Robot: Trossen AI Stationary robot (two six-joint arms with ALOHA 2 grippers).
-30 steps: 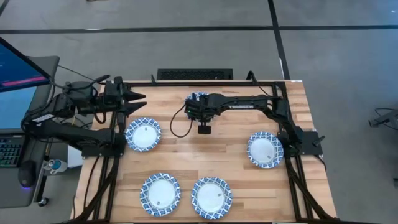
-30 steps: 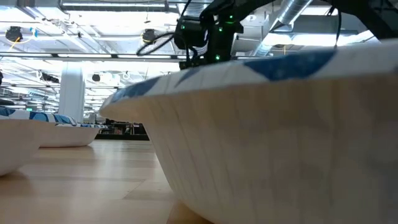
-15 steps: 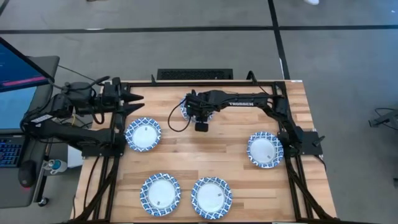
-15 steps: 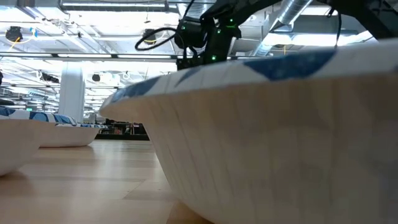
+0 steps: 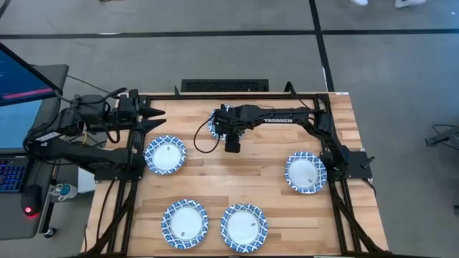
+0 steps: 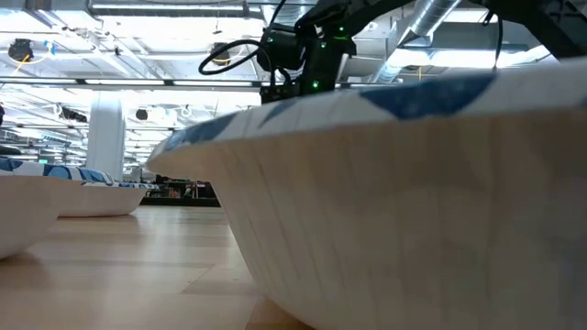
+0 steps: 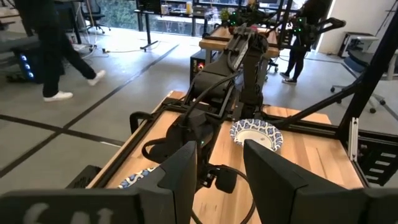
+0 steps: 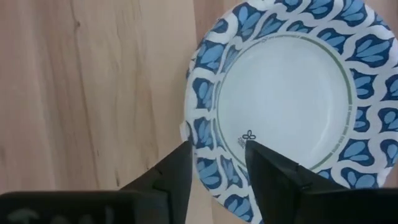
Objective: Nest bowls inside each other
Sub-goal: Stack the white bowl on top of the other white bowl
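On the wooden bench (image 5: 215,172) five bowls show from above: one near the left edge (image 5: 165,155), two along the front edge (image 5: 184,221) (image 5: 244,226), one near the right edge (image 5: 305,172), and one near the middle of the back edge (image 5: 214,127), mostly hidden beneath the right arm. The right gripper (image 8: 214,163) hangs over that back bowl (image 8: 283,93), its fingers (image 8: 273,171) apart with the patterned rim lying in the gap between them; whether the rim touches either finger I cannot tell. The left gripper (image 5: 156,115) waits at the back left corner with its fingers (image 7: 180,177) apart and nothing between them. The back bowl appears to sit inside another, so the nesting seems under way. The risk from here, as I judge it, lies in that shallow rim: if the fingers close only on its outer lip, the light bowl could tilt, slip free or fold when lifted. If the arm moves sideways with the rim between the fingers, the bowl could be dragged toward the back edge of the bench.
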